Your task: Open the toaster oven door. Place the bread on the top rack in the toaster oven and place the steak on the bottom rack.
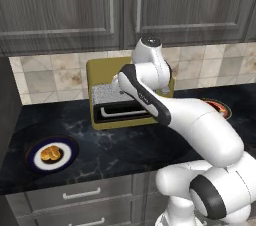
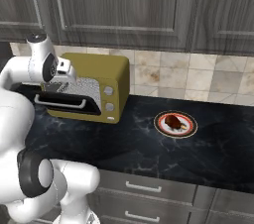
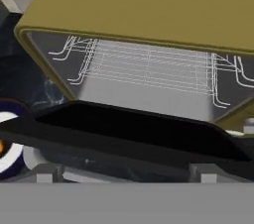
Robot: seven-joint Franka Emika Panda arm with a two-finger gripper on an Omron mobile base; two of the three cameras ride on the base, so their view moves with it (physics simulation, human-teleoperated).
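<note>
1. Olive-yellow boxy toaster oven [image 2: 106,77] stands on the black marbled counter [image 2: 149,143] against the tiled wall, round knobs on its right front.
2. Its black glass door with silver bar handle [image 1: 122,112] hangs folded down, baring the speckled grey cavity and thin wire racks [image 3: 149,67].
3. Gripper [image 3: 126,171] hovers just before the lowered door, jaws spread wide, holding nothing.
4. Golden-brown bread roll [image 1: 50,153] sits on a blue-rimmed plate [image 1: 31,162] to the left; dark steak [image 2: 173,121] on a red-rimmed plate [image 2: 193,130] to the right.
</note>
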